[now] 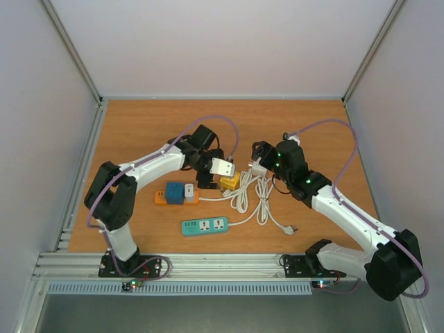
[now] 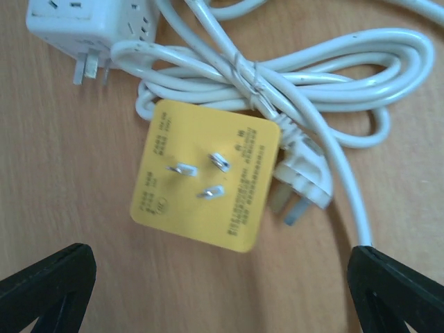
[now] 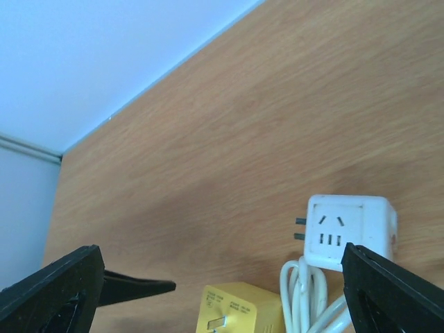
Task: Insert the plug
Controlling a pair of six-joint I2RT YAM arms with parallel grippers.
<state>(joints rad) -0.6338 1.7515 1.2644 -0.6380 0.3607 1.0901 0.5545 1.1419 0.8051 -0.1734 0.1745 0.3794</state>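
Observation:
A yellow cube plug (image 2: 205, 184) lies on the wooden table with its three prongs up, directly under my open, empty left gripper (image 2: 222, 281). It also shows in the top view (image 1: 229, 182) and the right wrist view (image 3: 243, 309). A white cube socket (image 3: 350, 232) lies beside it, and shows in the left wrist view (image 2: 87, 21) too. My left gripper (image 1: 210, 179) hovers just left of the yellow cube. My right gripper (image 1: 258, 155) is open and empty, close behind the white cube (image 1: 258, 168). A coiled white cable (image 2: 298, 76) ends in a white plug (image 2: 303, 184) touching the yellow cube.
An orange power strip (image 1: 161, 198) carrying a blue and a white adapter lies left of centre. A green power strip (image 1: 205, 226) lies near the front. The white cable coil (image 1: 251, 198) trails to a plug (image 1: 292, 229). Enclosure walls stand on three sides.

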